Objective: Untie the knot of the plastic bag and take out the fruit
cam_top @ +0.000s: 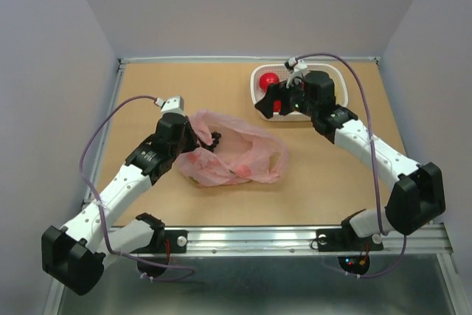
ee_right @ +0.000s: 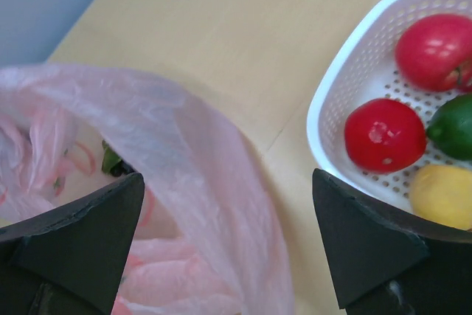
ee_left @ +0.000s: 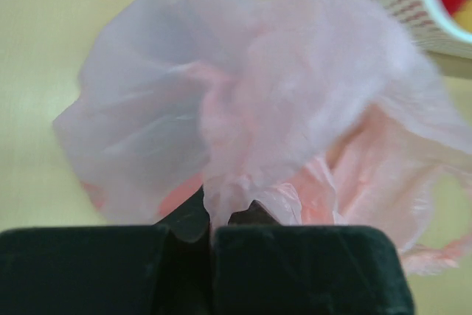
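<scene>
You've got a tan table (cam_top: 184, 86) boxed in by plain pale grey walls (cam_top: 243, 5) behind it and on both sides. An aluminium rail (cam_top: 251, 239) runs along the table's near edge. Light on the table is soft and even.

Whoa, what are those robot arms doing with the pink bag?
The left gripper is shut on a fold of the pink bag, which it holds up over the table. The right gripper is wide open and holds nothing; it hovers at the edge of the white basket. The basket already has two red fruits, a green fruit and a yellow fruit in it.
</scene>
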Robot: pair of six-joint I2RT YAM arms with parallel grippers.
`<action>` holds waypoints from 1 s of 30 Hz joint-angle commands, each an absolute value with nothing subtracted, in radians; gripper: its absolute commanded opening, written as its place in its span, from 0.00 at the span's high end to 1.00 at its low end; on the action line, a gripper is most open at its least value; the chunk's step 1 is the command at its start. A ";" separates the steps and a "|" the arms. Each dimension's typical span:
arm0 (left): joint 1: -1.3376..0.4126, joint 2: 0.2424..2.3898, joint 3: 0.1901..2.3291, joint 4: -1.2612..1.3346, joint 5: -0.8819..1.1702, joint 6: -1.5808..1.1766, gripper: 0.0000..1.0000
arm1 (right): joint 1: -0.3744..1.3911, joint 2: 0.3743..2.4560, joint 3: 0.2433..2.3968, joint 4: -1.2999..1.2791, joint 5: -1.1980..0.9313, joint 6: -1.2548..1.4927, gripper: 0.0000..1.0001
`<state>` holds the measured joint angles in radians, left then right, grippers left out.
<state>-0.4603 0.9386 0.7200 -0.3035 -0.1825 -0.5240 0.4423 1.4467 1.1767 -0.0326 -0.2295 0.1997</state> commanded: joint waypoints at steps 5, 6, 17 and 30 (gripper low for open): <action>-0.739 1.034 0.980 -0.222 -0.169 -0.498 1.00 | 0.449 1.272 1.046 -0.008 -0.256 0.198 0.00; -0.783 1.034 0.967 -0.213 -0.163 -0.503 1.00 | 0.449 1.264 1.039 -0.008 -0.259 0.196 0.00; -0.701 0.951 0.677 -0.308 -0.282 -0.693 1.00 | 0.478 1.261 1.025 -0.018 -0.377 0.209 0.02; -0.680 0.773 0.514 -0.413 -0.345 -0.920 1.00 | 0.759 1.446 0.988 -0.054 -0.367 0.244 0.11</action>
